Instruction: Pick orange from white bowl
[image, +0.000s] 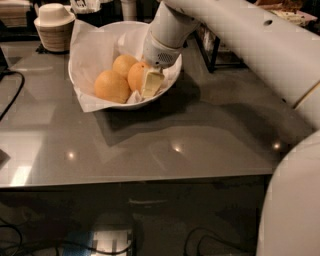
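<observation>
Just left of my gripper (146, 82) lie a near pale fruit (111, 86) and a far pale fruit (123, 64). Ribbed beige stacked bowls (54, 29) stand far left on the grey table (175, 145), with a black cable (11, 97) at its left edge.

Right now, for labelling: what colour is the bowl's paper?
White paper, camera view; gripper in the white bowl.

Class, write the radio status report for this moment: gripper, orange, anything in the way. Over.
Gripper down inside white bowl, against the orange. Orange sitting in bowl, not lifted. Two paler fruits packed close beside it.
</observation>
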